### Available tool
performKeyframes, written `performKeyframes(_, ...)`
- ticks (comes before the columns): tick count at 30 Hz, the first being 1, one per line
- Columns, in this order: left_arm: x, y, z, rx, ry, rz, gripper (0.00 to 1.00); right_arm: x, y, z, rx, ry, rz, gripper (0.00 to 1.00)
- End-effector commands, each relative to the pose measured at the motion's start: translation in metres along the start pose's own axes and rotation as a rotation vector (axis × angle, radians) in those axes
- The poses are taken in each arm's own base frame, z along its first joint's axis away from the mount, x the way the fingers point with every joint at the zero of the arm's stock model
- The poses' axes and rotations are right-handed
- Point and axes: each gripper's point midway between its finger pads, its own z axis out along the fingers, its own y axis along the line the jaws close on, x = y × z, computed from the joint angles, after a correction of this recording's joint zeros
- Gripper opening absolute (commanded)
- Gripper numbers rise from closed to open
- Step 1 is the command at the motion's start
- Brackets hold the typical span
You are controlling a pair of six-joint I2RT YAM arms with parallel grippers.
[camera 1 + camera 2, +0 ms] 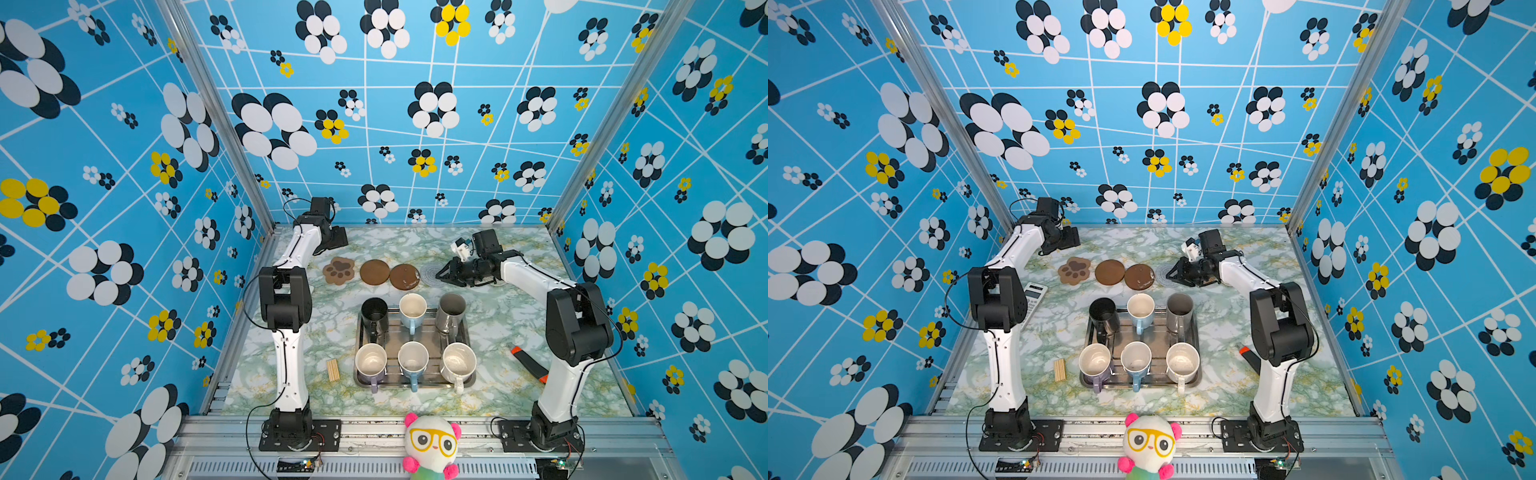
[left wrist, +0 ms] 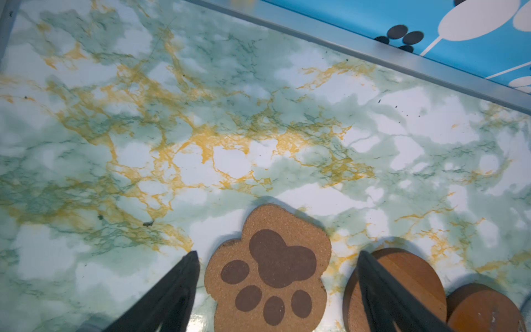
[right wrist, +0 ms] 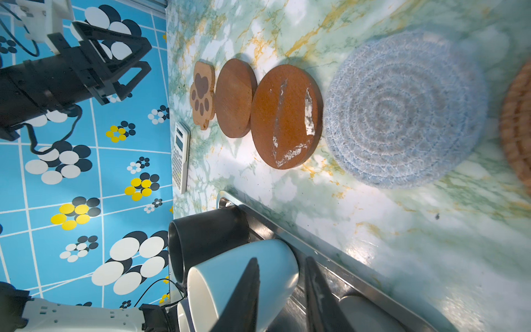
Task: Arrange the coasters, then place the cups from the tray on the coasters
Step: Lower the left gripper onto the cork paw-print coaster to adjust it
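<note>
Bench (image 1: pixel 492 326) rear: L pincer (image 2: pixel 277 253) jaws wide apart, empty, above tan cork paw-shaped coaster (image 2: pixel 270 276). R pincer (image 3: pixel 281 260) narrowly apart, empty, nr grey-blue woven round coaster (image 3: pixel 402 109). Risk: two dark brown wooden disc coasters (image 1: pixel 374 272) look touching, so the six handled mugs (image 1: pixel 412 309), all in the steel tray (image 1: pixel 432 385), could clash once placed.

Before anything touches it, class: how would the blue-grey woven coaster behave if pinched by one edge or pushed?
Probably floppy: the blue-grey woven coaster is coiled cord, so a lifted edge may sag, unlike the stiff-looking brown disc beside it. Likely light and hard to break. Its rough weave may drag on the marbled tabletop rather than slide.
</note>
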Motion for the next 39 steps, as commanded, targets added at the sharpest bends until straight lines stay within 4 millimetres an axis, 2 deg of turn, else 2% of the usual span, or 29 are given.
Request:
performKeyframes(1,0.008,-0.003,0.025,0.037,0.019,0.002,0.87,0.0,0.003,-0.003,0.027,0.011,-0.03,0.3)
performKeyframes(6,0.009,-0.008,0.042,0.086,0.02,-0.035,0.87,0.002,0.002,-0.004,0.034,0.016,-0.032,0.3)
performKeyframes(13,0.017,-0.004,0.059,0.082,0.042,-0.059,0.87,0.004,-0.001,-0.002,0.039,0.022,-0.025,0.3)
performKeyframes(19,0.018,-0.001,0.062,0.082,0.057,-0.075,0.87,0.005,-0.002,-0.001,0.04,0.025,-0.019,0.3)
performKeyframes(27,0.04,0.008,0.072,0.044,0.166,-0.106,0.86,0.006,-0.004,0.002,0.038,0.029,-0.013,0.3)
performKeyframes(39,0.069,0.008,0.075,0.042,0.261,-0.111,0.85,0.006,-0.003,0.002,0.03,0.024,-0.012,0.3)
